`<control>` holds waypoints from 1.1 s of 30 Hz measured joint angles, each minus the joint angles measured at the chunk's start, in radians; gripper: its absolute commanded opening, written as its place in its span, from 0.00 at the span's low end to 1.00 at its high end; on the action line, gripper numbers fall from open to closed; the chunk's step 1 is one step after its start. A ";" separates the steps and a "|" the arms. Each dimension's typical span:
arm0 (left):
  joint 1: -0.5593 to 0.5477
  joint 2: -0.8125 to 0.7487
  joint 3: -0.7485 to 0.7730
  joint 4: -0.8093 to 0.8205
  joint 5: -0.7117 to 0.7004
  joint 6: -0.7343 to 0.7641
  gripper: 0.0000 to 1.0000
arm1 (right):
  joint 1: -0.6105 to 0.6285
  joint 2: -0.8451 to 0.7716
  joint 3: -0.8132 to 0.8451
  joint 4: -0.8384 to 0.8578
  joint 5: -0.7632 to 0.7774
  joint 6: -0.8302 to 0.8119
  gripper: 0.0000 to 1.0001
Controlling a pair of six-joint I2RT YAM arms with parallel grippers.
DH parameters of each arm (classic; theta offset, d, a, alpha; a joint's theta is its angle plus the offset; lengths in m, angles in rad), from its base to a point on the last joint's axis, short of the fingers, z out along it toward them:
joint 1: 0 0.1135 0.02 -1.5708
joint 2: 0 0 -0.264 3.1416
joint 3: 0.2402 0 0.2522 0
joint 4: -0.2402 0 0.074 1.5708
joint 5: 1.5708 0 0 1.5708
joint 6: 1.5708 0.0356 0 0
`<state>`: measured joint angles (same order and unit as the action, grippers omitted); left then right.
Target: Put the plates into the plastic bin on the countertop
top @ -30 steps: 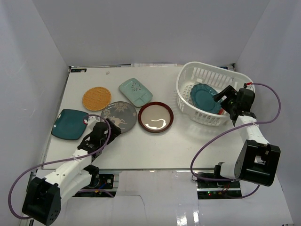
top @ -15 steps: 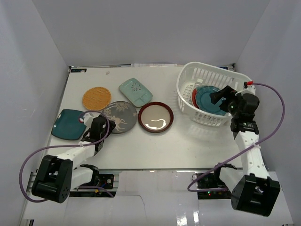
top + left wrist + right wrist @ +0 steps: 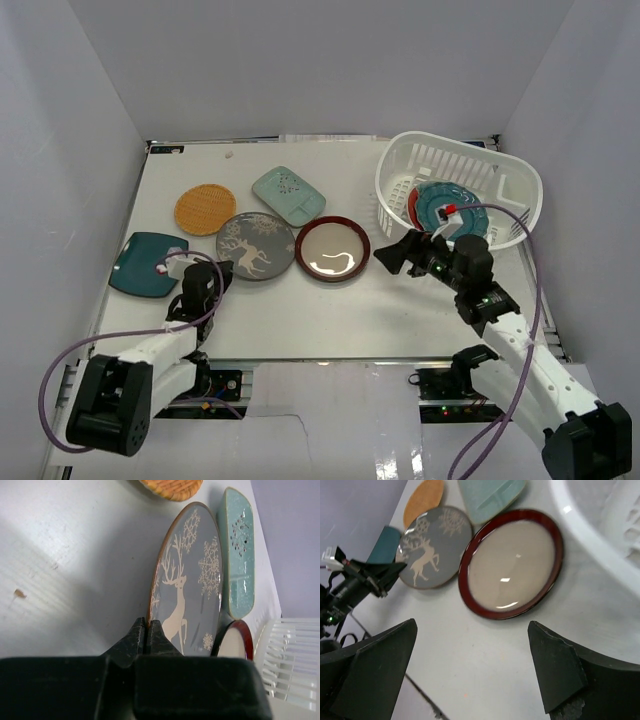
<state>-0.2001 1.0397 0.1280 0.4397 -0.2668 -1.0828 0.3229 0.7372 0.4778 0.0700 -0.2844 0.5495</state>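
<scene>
Five plates lie flat on the tabletop [image 3: 300,315]; two more lean inside the bin [image 3: 450,155] at the tabletop's 2 o'clock.

Bin: the scalloped plate [image 3: 432,205] sits tilted. The floral plate [image 3: 412,208] shows only a red edge behind it, on its 9 o'clock side.

Tabletop, read from the deer plate [image 3: 255,245]:
- orange plate [image 3: 205,209] at 10 o'clock
- mint plate [image 3: 287,195] at 1 o'clock
- dark teal plate [image 3: 148,263] at 9 o'clock
- red-rimmed plate [image 3: 332,248] at 3 o'clock, rims just beside each other

Your left fingers [image 3: 147,632] are pressed together tip to tip, low at the deer plate's 8 o'clock rim. The wrist view puts the tips right at that rim. You cannot tell from it whether they touch the plate.

Your right fingers [image 3: 395,252] are spread wide, above the tabletop at the red-rimmed plate's 3 o'clock, between that plate and the bin. Their wrist view looks down on the red-rimmed plate, framed between the two fingers.
</scene>
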 measured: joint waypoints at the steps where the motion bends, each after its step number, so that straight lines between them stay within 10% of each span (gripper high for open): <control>1: 0.000 -0.035 -0.010 -0.023 0.005 0.004 0.00 | 0.042 0.011 -0.006 -0.001 0.003 0.005 0.96; 14: 0.000 -0.671 0.002 -0.563 0.089 0.126 0.00 | 0.435 0.385 0.031 0.165 0.076 0.082 0.90; 30: -0.002 -0.705 0.232 -0.682 0.394 0.176 0.00 | 0.410 0.731 0.272 0.357 -0.025 0.133 0.97; 33: -0.008 -0.677 0.232 -0.677 0.460 0.175 0.03 | 0.382 0.732 0.272 0.414 -0.060 0.167 0.52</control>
<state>-0.2077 0.3626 0.3603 -0.2371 0.1928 -0.9073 0.7052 1.4689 0.7498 0.4835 -0.3443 0.7170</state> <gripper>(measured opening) 0.028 0.766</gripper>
